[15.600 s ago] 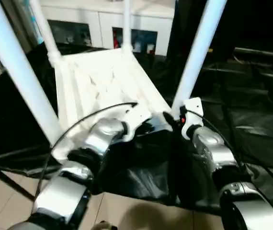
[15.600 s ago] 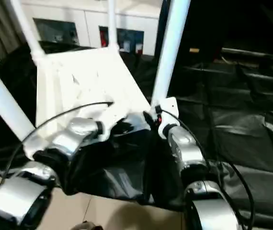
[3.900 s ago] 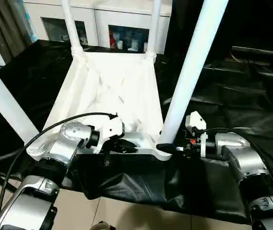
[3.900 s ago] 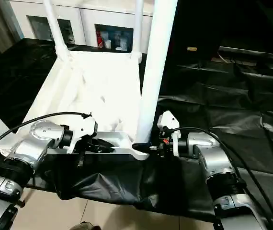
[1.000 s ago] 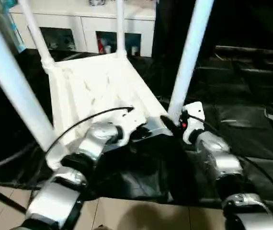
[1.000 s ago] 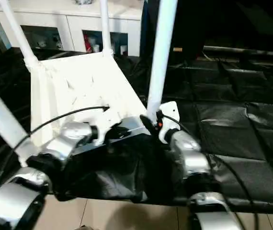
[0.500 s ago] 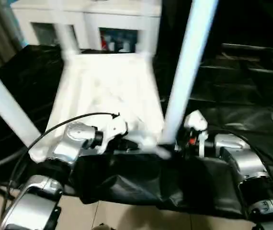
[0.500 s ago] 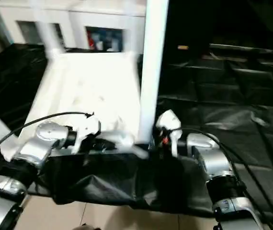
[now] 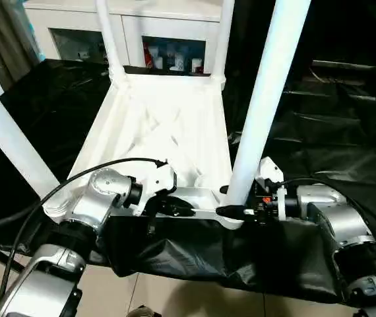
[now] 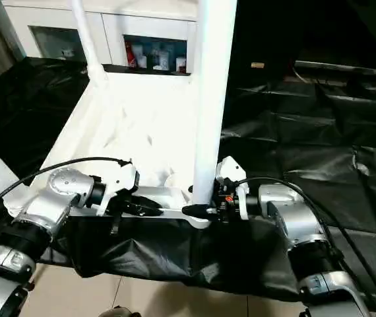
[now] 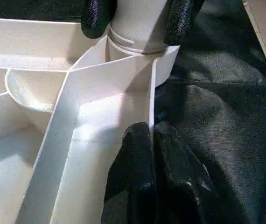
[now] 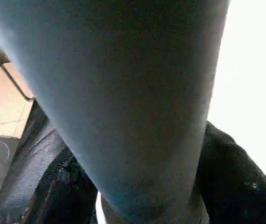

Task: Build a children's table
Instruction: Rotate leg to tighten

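Children's table (image 9: 165, 142) lies upside down on the black-draped work table (image 9: 333, 142), ribbed underside up, near edge close to the work table's front edge. Four white legs stand up from the corner sockets: two far ones, far left leg (image 9: 111, 39) and far right leg (image 9: 222, 39); near left leg (image 9: 10, 142) tilted outward; near right leg (image 9: 267, 92) upright in its socket. Left gripper (image 9: 175, 208) sits at the near rim of the tabletop, its two black fingers (image 11: 144, 186) pressed together and pinching the thin rim wall just beside the near right socket. Right gripper (image 9: 237, 211) is at the base of the near right leg, one black finger on either side of the tube, closed around it just above the socket collar. Behind the work table: white cabinet (image 9: 161, 30) with glass doors. Tiled floor (image 9: 175, 297) shows below the front edge.
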### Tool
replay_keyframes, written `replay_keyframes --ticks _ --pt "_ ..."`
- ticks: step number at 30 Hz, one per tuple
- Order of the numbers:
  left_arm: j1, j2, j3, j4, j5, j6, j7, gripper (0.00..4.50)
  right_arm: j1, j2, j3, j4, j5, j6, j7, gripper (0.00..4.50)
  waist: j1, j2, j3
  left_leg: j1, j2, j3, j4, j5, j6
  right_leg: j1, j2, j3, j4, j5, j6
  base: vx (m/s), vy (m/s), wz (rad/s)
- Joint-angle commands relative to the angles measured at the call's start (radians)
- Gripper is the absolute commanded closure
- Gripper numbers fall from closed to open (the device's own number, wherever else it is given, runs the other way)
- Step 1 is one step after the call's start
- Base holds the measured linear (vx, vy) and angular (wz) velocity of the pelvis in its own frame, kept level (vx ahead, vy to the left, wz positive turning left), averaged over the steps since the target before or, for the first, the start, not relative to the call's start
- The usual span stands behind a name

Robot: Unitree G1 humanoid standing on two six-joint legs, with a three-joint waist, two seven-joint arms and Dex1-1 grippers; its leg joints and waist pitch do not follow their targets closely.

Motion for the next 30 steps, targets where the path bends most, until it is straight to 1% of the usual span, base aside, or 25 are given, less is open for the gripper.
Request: replay_keyframes --ticks 1,2,3,4,5,6,7,9,11,12,13,15,16,19,20,21,22,23,24,25,26,27,28,29,30 --pt "-0.004 -0.033 0.011 -0.004 -0.02 0.003 0.066 4.5 0.026 0.033 0.051 0.004 0.005 0.033 0.017 2.06 0.001 -0.014 -0.06 0.018 0.088 -0.048 -0.072 -0.195 0.032 0.042 -0.095 0.066 -0.071 -0.271 -0.203 0.0 0.0 0.0" --pt "-0.014 -0.043 0.021 0.014 0.0 0.007 0.136 4.5 0.026 0.065 0.027 0.032 -0.006 0.023 -0.069 2.06 0.001 -0.013 -0.06 0.018 0.088 -0.048 -0.072 -0.195 0.031 0.041 -0.094 0.066 -0.071 -0.267 -0.204 0.0 0.0 0.0" --pt "-0.014 -0.043 0.021 0.014 0.0 0.007 0.136 4.5 0.026 0.065 0.027 0.032 -0.006 0.023 -0.069 2.08 -0.003 -0.012 -0.059 0.018 0.088 -0.048 -0.073 -0.201 0.024 0.038 -0.094 0.067 -0.072 -0.268 -0.204 0.0 0.0 0.0" --pt "-0.03 -0.055 0.031 0.039 0.02 0.013 0.211 4.5 0.02 0.099 0.003 0.069 -0.024 0.011 -0.17 2.08 -0.003 -0.013 -0.059 0.018 0.087 -0.05 -0.074 -0.208 0.02 0.039 -0.095 0.066 -0.073 -0.28 -0.202 0.0 0.0 0.0" --pt "-0.041 -0.064 0.038 0.057 0.033 0.017 0.264 4.5 0.016 0.123 -0.014 0.096 -0.036 0.002 -0.241 2.11 -0.009 -0.013 -0.057 0.021 0.085 -0.05 -0.074 -0.227 0.007 0.035 -0.096 0.067 -0.077 -0.308 -0.198 0.0 0.0 0.0" --pt "-0.041 -0.064 0.038 0.057 0.033 0.017 0.264 4.5 0.016 0.123 -0.014 0.096 -0.036 0.002 -0.241 2.14 -0.016 -0.016 -0.053 0.018 0.08 -0.054 -0.076 -0.259 -0.006 0.038 -0.099 0.065 -0.087 -0.386 -0.178 0.0 0.0 0.0" --pt "-0.056 -0.08 0.049 0.082 0.044 0.025 0.329 4.5 0.009 0.153 -0.037 0.128 -0.045 -0.004 -0.327 2.19 -0.017 -0.016 -0.055 0.018 0.08 -0.057 -0.075 -0.261 -0.009 0.042 -0.101 0.064 -0.087 -0.408 -0.169 0.0 0.0 0.0" --pt "-0.082 -0.115 0.065 0.114 0.053 0.034 0.429 4.5 -0.002 0.214 -0.087 0.174 -0.04 0.003 -0.48 2.35 -0.027 -0.011 -0.051 0.028 0.079 -0.058 -0.077 -0.299 -0.023 0.029 -0.1 0.066 -0.103 -0.492 -0.142 0.0 0.0 0.0" --pt "-0.093 -0.129 0.071 0.127 0.058 0.039 0.472 4.5 -0.006 0.241 -0.103 0.189 -0.04 0.0 -0.54 2.38 -0.032 -0.012 -0.05 0.027 0.079 -0.063 -0.08 -0.317 -0.026 0.03 -0.099 0.063 -0.107 -0.517 -0.127 0.0 0.0 0.0" --pt "-0.111 -0.152 0.077 0.146 0.065 0.048 0.535 4.5 -0.016 0.282 -0.122 0.217 -0.041 -0.007 -0.627 2.4 -0.035 -0.011 -0.05 0.03 0.079 -0.064 -0.081 -0.331 -0.028 0.029 -0.098 0.061 -0.109 -0.523 -0.121 0.0 0.0 0.0" --pt "-0.114 -0.157 0.079 0.15 0.066 0.05 0.548 4.5 -0.019 0.29 -0.126 0.224 -0.041 -0.008 -0.646 2.42 -0.038 -0.01 -0.047 0.032 0.08 -0.063 -0.083 -0.344 -0.03 0.025 -0.097 0.062 -0.112 -0.533 -0.118 0.0 0.0 0.0" --pt "-0.13 -0.178 0.085 0.163 0.073 0.063 0.609 4.5 -0.036 0.326 -0.147 0.259 -0.04 -0.01 -0.734 2.43 -0.046 -0.008 -0.043 0.041 0.079 -0.068 -0.084 -0.405 -0.044 0.02 -0.099 0.058 -0.122 -0.599 -0.102 0.0 0.0 0.0" --pt "-0.138 -0.19 0.088 0.172 0.078 0.068 0.645 4.5 -0.047 0.348 -0.162 0.282 -0.043 -0.014 -0.786 2.43 -0.046 -0.009 -0.043 0.042 0.077 -0.07 -0.083 -0.414 -0.045 0.022 -0.099 0.055 -0.125 -0.61 -0.095 0.0 0.0 0.0" --pt "-0.147 -0.204 0.093 0.182 0.081 0.076 0.685 4.5 -0.059 0.37 -0.162 0.303 -0.057 -0.024 -0.828 2.43 -0.052 -0.006 -0.046 0.041 0.08 -0.074 -0.091 -0.432 -0.051 0.027 -0.098 0.051 -0.124 -0.581 -0.09 0.0 0.0 0.0" --pt "-0.155 -0.214 0.097 0.191 0.084 0.081 0.714 4.5 -0.069 0.385 -0.161 0.32 -0.069 -0.034 -0.857 2.43 -0.052 -0.006 -0.046 0.038 0.081 -0.074 -0.095 -0.431 -0.05 0.03 -0.098 0.053 -0.124 -0.554 -0.09 0.0 0.0 0.0" --pt "-0.16 -0.226 0.096 0.197 0.086 0.076 0.726 4.5 -0.08 0.403 -0.152 0.33 -0.079 -0.064 -0.849 2.43 -0.053 -0.005 -0.045 0.041 0.081 -0.073 -0.095 -0.444 -0.053 0.024 -0.097 0.055 -0.124 -0.543 -0.096 0.0 0.0 0.0" --pt "-0.161 -0.233 0.094 0.198 0.086 0.07 0.725 4.5 -0.084 0.413 -0.14 0.327 -0.085 -0.09 -0.825 2.11 -0.054 -0.006 -0.045 0.043 0.079 -0.072 -0.094 -0.453 -0.055 0.022 -0.097 0.056 -0.124 -0.543 -0.098 0.0 0.0 0.0" --pt "-0.161 -0.233 0.094 0.198 0.086 0.07 0.725 4.5 -0.084 0.413 -0.14 0.327 -0.085 -0.09 -0.825 2.11 -0.053 -0.008 -0.044 0.045 0.077 -0.071 -0.092 -0.461 -0.05 0.021 -0.1 0.057 -0.127 -0.551 -0.101 0.0 0.0 0.0" --pt "-0.157 -0.234 0.089 0.191 0.082 0.06 0.7 4.5 -0.078 0.414 -0.121 0.3 -0.078 -0.104 -0.76 1.91 -0.051 -0.007 -0.044 0.045 0.077 -0.071 -0.091 -0.453 -0.04 0.022 -0.101 0.059 -0.128 -0.55 -0.102 0.0 0.0 0.0" --pt "-0.157 -0.234 0.089 0.191 0.082 0.06 0.7 4.5 -0.078 0.414 -0.121 0.3 -0.078 -0.104 -0.76 1.79 -0.051 -0.008 -0.044 0.043 0.078 -0.071 -0.092 -0.447 -0.037 0.023 -0.101 0.06 -0.128 -0.546 -0.102 0.0 0.0 0.0" --pt "-0.144 -0.225 0.081 0.175 0.073 0.04 0.642 4.5 -0.061 0.402 -0.09 0.248 -0.064 -0.104 -0.657 1.77 -0.051 -0.004 -0.044 0.039 0.078 -0.071 -0.094 -0.441 -0.032 0.025 -0.1 0.061 -0.124 -0.534 -0.105 0.0 0.0 0.0" --pt "-0.144 -0.225 0.081 0.175 0.073 0.04 0.642 4.5 -0.061 0.402 -0.09 0.248 -0.064 -0.104 -0.657 1.68 -0.052 -0.009 -0.046 0.034 0.079 -0.072 -0.095 -0.433 -0.022 0.031 -0.1 0.061 -0.123 -0.524 -0.099 0.0 0.0 0.0" --pt "-0.129 -0.208 0.071 0.159 0.063 0.026 0.579 4.5 -0.045 0.371 -0.057 0.209 -0.059 -0.094 -0.569 1.68 -0.052 -0.005 -0.045 0.032 0.078 -0.072 -0.096 -0.426 -0.019 0.032 -0.1 0.061 -0.122 -0.516 -0.101 0.0 0.0 0.0" --pt "-0.12 -0.196 0.064 0.148 0.055 0.018 0.537 4.5 -0.036 0.347 -0.041 0.187 -0.054 -0.087 -0.518 1.68 -0.053 -0.008 -0.047 0.029 0.078 -0.071 -0.095 -0.409 -0.01 0.037 -0.099 0.061 -0.121 -0.502 -0.104 0.0 0.0 0.0" --pt "-0.116 -0.191 0.061 0.144 0.052 0.016 0.52 4.5 -0.033 0.338 -0.035 0.18 -0.051 -0.084 -0.498 1.68 -0.053 -0.01 -0.048 0.027 0.078 -0.069 -0.094 -0.382 -0.001 0.038 -0.101 0.064 -0.118 -0.475 -0.117 0.0 0.0 0.0"
